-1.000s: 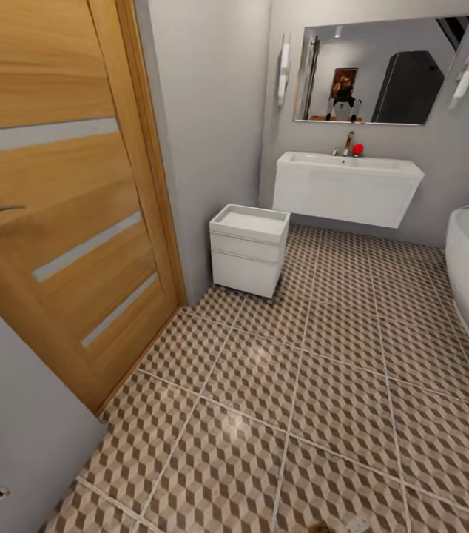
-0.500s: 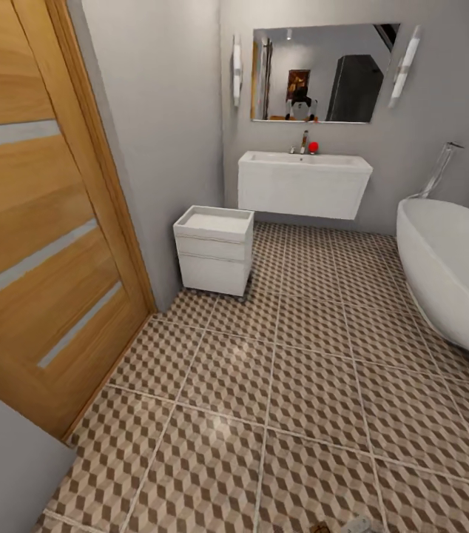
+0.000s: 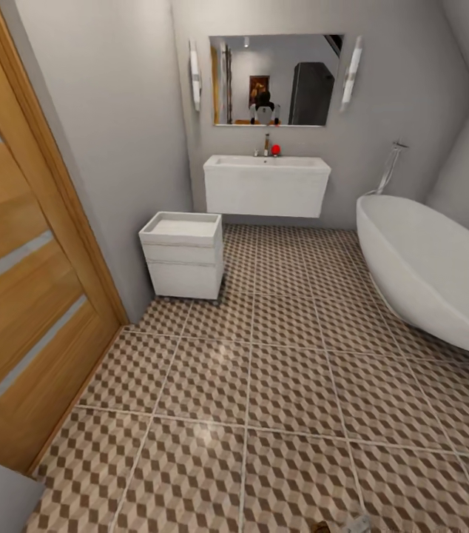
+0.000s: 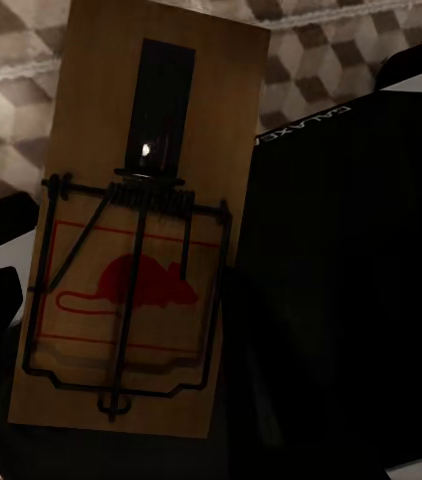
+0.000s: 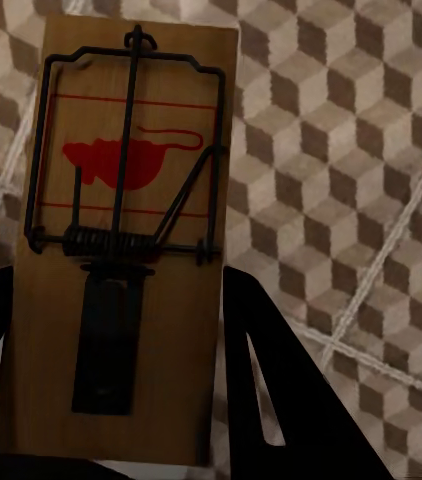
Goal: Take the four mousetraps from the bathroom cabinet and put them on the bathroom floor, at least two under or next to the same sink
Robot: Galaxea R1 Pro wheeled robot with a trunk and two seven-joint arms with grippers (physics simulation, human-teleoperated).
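In the left wrist view my left gripper (image 4: 121,300) is shut on a mousetrap (image 4: 136,200), a wooden slab with a red mouse print and dark wire parts. Likewise, my right gripper (image 5: 111,330) is shut on a second mousetrap (image 5: 121,150), its black fingers (image 5: 266,390) on either side of the slab. Cube-patterned bathroom floor (image 5: 351,150) lies beneath both. Ahead in the head view, the same floor (image 3: 286,385) runs to the white wall-hung sink (image 3: 267,185) with a chrome tap (image 3: 266,144). The cabinet is in view.
A low white drawer unit (image 3: 183,255) stands against the left wall near the sink. A white bathtub (image 3: 427,266) fills the right side. An orange wooden door (image 3: 20,281) stands at the left. A mirror (image 3: 275,80) hangs above the sink.
The whole head view has swung: the door slid off to the left, the bathtub came fully into sight at the right, and the sink now sits near the middle.
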